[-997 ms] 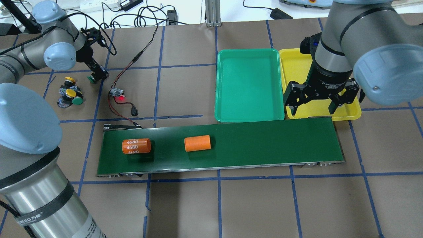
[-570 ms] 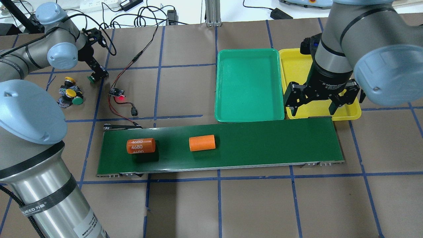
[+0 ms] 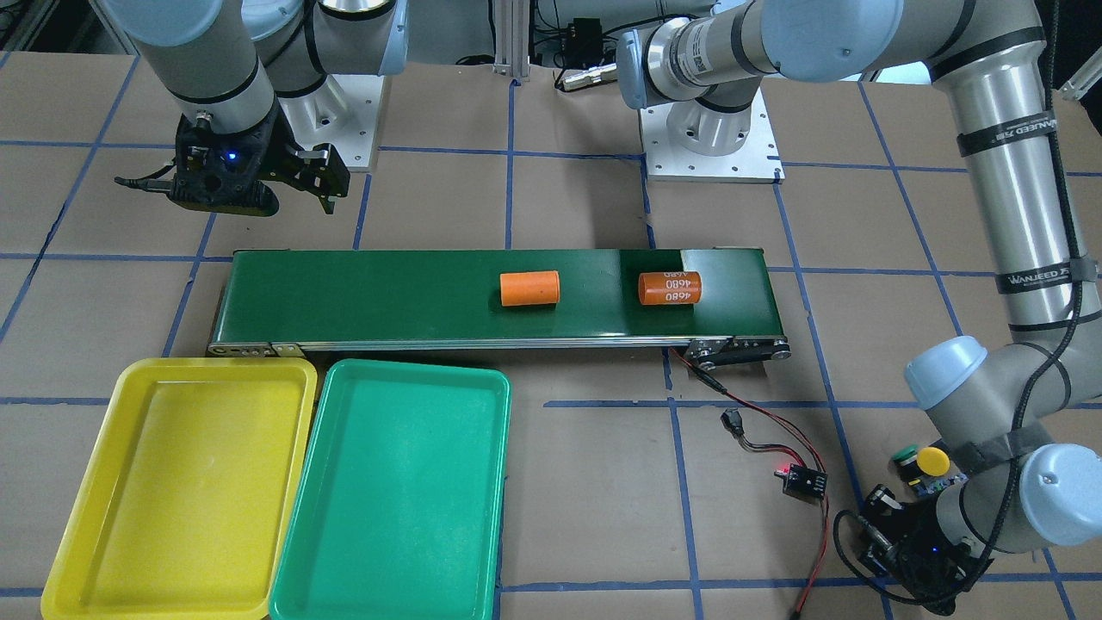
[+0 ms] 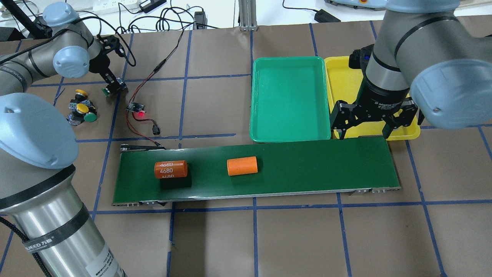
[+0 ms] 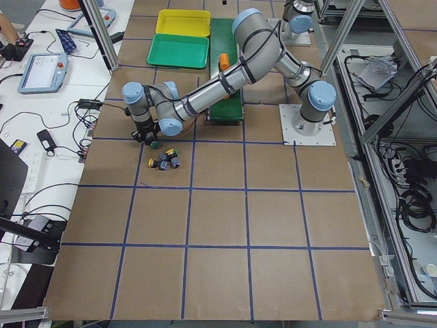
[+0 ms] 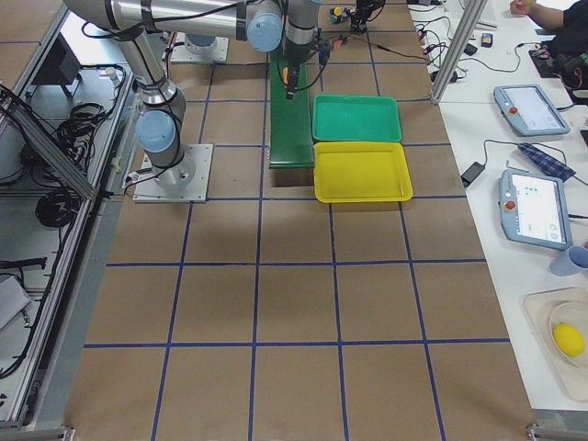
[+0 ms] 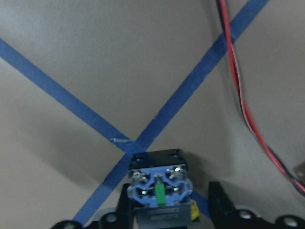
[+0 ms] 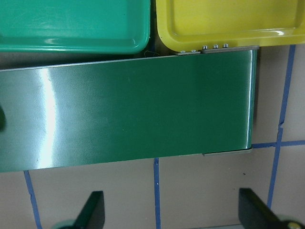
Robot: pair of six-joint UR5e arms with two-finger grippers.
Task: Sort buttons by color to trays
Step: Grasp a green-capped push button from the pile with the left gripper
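My left gripper (image 4: 110,87) stands at the far left of the table, its fingers (image 7: 217,202) on either side of a green button (image 7: 159,191). One finger touches the button's bluish-grey block and a small gap shows at the other, so the jaws look open. Three more buttons (image 4: 81,109), two yellow-capped and one green-capped, lie in a cluster just left of it. The green tray (image 4: 290,100) and the yellow tray (image 4: 342,77) lie side by side behind the belt, with nothing in them. My right gripper (image 4: 364,132) hangs open over the belt's right end, holding nothing.
A long dark-green conveyor belt (image 4: 307,169) carries two orange cylinders, one marked 4680 (image 4: 170,169) and one plain (image 4: 242,166). A small circuit board with a red light (image 4: 137,107) and red and black wires lie between the buttons and the belt.
Both orange cylinders have travelled right along the belt. The left gripper has shifted slightly over the green button, hiding more of its cap. The right gripper has edged a little.
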